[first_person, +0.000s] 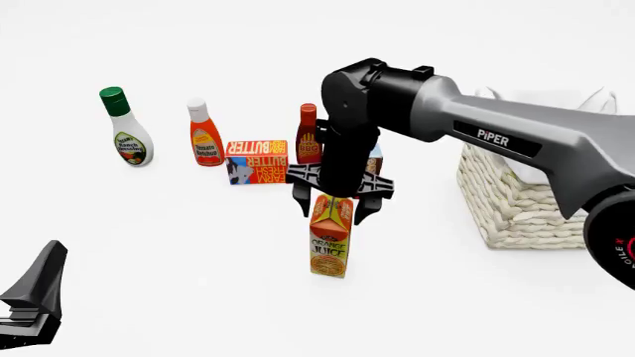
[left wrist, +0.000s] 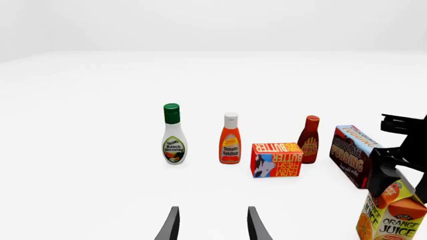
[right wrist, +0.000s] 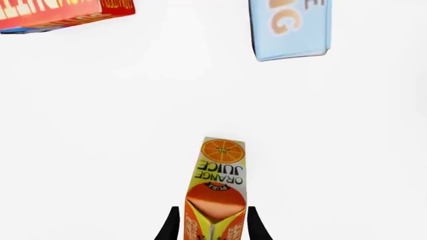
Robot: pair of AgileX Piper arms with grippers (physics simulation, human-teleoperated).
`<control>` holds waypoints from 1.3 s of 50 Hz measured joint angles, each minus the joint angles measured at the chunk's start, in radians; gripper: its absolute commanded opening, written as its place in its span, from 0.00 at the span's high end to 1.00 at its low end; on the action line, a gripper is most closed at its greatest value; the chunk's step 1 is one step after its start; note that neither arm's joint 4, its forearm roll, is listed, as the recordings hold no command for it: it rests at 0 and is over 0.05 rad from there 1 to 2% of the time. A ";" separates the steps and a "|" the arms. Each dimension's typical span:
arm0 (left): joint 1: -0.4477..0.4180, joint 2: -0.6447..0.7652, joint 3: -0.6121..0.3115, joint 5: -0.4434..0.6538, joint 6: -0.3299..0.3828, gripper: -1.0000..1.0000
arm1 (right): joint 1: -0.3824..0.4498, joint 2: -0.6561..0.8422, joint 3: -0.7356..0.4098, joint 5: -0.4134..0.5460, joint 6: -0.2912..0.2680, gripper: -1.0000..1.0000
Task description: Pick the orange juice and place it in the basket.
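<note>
Standing upright on the white table (first_person: 198, 253), nearest of all the groceries: orange juice (first_person: 331, 236), small gable-top carton, well apart from the basket (first_person: 516, 204) and on its left in the front view. Right gripper (first_person: 334, 199) poised straight above, fingers straddling the gable top with the carton between them; contact not clear in the right wrist view, so gripping or merely bracketing cannot be told. Left gripper (left wrist: 212, 225) parked low and idle, jaws apart, nothing between.

Handling, judged: light, stiff paperboard with smooth printed faces, likely slippery; flat side walls just below the gable the soundest hold, the sloped gable itself prone to slide out. Tall for its narrow base, so easily toppled by a sideways nudge.

Surroundings, relative to the carton: butter box (first_person: 256, 162) behind and left; BBQ sauce bottle (first_person: 308, 134) directly behind; pudding box (left wrist: 353, 155) behind, mostly hidden by the arm in the front view; ketchup bottle (first_person: 205, 134) and ranch dressing bottle (first_person: 127, 128) farther left. Nothing between carton and basket; only the basket's rim to clear, calling for a lift first.
</note>
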 measured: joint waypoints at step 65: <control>0.000 0.000 0.000 0.000 0.000 0.00 | 0.055 -0.096 0.044 0.003 0.004 1.00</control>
